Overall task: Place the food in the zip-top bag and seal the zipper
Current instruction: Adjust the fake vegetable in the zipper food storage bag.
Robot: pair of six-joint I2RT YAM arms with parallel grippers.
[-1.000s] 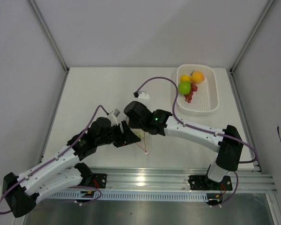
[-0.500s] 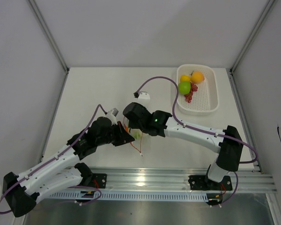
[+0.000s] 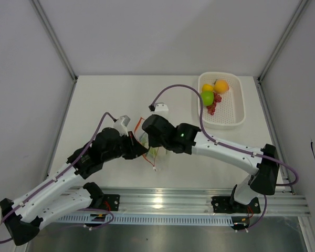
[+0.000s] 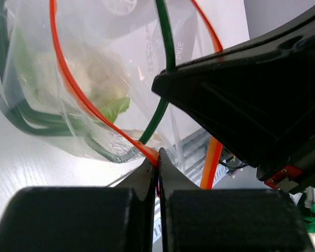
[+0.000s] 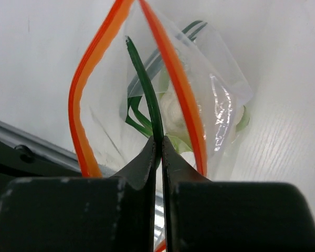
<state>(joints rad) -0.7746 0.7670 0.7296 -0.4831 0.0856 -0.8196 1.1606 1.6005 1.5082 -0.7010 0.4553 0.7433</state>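
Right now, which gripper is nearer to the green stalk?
Right. The right gripper is shut on the green stalk itself. The left gripper is close beside it but pinches the zipper, not the stalk.

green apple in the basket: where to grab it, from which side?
Grip across the widest middle of the green apple, coming straight down from above. It's round, so no axis is preferred, but it sits by the wall of the white basket with red bits beside it, so a side approach looks blocked.
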